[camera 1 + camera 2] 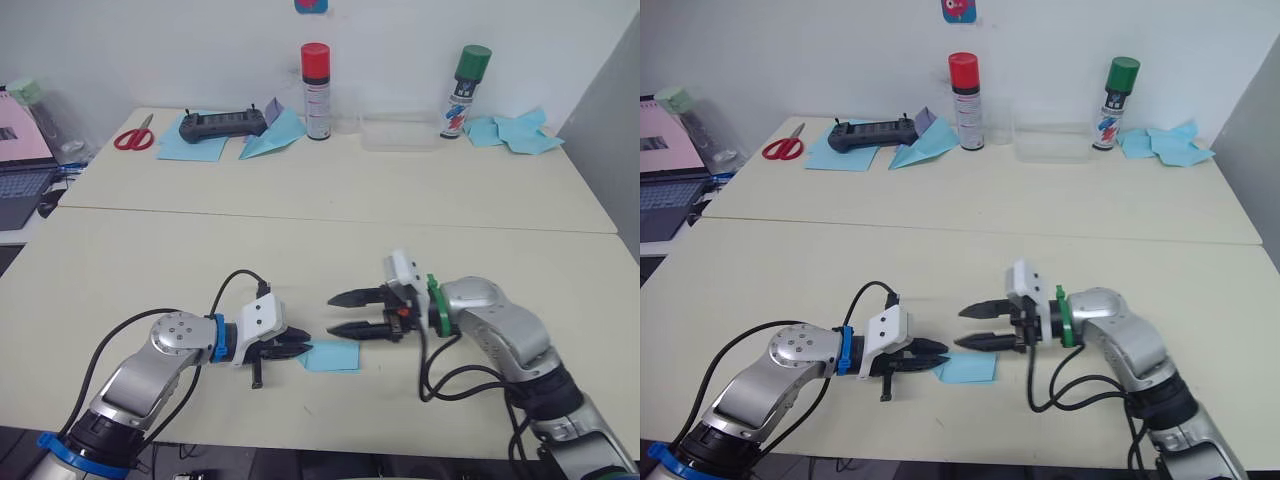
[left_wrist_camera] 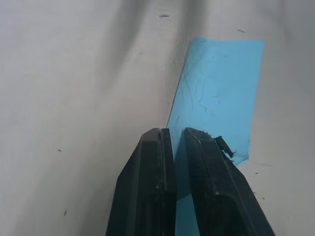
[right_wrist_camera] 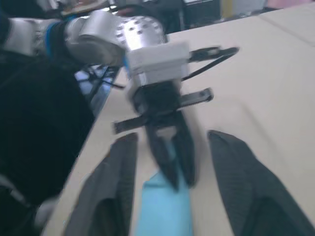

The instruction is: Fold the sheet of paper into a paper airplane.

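Sheet of paper [image 1: 331,356] lies flat near front edge of table [image 1: 320,220], centre. L gripper [image 1: 293,346] pinches its left edge, fingers together on it. R gripper [image 1: 352,312] spread apart just above, empty. Paper thin, floppy, prob. tears easily; grip edges/corners.

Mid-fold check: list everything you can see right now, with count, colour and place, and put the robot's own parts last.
sheet of paper: 1, light blue, near table edge, between the grippers
tables: 2, cream, pushed together
paper plane: 1, light blue, far table
flat blue sheet: 1, under the controller
controller: 1, dark grey, far table
scissors: 1, red handles, far left
red-capped spray can: 1, far table centre
green-capped spray can: 1, far right
clear tray: 1, between the cans
crumpled paper pile: 1, light blue, far right
laptop: 1, left edge
left gripper: shut on the sheet's edge
right gripper: open, above the sheet
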`<state>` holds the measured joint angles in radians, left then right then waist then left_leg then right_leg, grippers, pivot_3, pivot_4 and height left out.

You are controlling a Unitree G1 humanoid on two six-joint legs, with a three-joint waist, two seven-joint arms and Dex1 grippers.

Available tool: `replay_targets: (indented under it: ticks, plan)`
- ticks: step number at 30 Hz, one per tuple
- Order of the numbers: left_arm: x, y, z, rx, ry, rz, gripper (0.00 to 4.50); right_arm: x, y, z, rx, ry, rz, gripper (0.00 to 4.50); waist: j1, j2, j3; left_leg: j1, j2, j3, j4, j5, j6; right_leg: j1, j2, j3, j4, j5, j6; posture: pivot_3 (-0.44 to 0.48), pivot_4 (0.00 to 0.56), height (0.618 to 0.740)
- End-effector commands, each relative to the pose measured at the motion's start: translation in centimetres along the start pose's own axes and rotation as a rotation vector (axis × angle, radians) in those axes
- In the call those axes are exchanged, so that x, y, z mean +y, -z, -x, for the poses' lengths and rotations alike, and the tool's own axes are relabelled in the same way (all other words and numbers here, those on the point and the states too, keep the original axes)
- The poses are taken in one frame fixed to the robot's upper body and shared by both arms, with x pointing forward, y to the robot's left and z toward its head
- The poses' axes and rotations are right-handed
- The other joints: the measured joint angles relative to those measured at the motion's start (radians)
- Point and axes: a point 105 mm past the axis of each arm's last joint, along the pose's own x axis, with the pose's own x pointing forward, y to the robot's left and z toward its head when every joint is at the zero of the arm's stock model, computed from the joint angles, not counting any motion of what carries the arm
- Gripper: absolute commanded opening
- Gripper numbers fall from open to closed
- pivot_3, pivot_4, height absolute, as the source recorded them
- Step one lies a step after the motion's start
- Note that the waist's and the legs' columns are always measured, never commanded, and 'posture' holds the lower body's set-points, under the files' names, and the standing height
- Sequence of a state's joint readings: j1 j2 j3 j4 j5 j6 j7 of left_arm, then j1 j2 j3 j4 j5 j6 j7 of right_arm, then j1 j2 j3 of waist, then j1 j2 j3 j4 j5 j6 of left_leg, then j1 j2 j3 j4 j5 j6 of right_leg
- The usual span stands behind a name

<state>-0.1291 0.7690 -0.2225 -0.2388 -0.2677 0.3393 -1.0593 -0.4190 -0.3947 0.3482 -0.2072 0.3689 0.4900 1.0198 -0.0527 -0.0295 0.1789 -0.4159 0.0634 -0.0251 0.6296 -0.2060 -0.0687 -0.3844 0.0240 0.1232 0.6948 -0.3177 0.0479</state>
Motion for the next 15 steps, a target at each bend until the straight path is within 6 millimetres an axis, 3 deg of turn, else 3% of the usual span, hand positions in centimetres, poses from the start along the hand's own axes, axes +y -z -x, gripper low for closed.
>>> replay_targets:
  ticks: [1,3,9,15]
  plan:
    - [-0.2,1.7,-0.4,0.067,0.001,0.034,0.76,0.1,1.6,-1.3,0.073,0.045,0.032,0.74,0.001,0.0,0.0,-0.001,0.0,0.0,0.0,0.0,0.0,0.0,0.0,0.0,-0.001,0.0,0.0,0.0,0.15,0.74]
    - [-0.1,1.7,-0.4,0.068,0.002,0.031,0.76,0.4,2.8,-1.4,0.132,0.037,0.019,0.03,0.002,0.001,0.0,-0.001,0.0,0.0,0.0,0.0,0.0,-0.001,0.0,0.0,0.0,0.0,0.0,0.0,0.15,0.74]
    - [-0.2,1.7,-0.4,0.072,0.007,0.025,0.76,0.6,5.8,-0.9,0.271,0.039,-0.02,0.03,0.002,0.001,0.0,0.0,0.0,0.001,0.0,0.0,0.0,0.0,0.0,0.001,0.001,0.0,0.0,0.0,0.15,0.74]
    - [-0.5,1.8,-0.5,0.072,0.01,0.029,0.76,0.6,8.4,1.2,0.404,0.069,-0.056,0.03,0.003,0.001,-0.001,0.0,0.0,0.001,0.0,0.0,0.0,0.0,0.0,0.001,0.0,0.0,0.0,0.0,0.15,0.74]
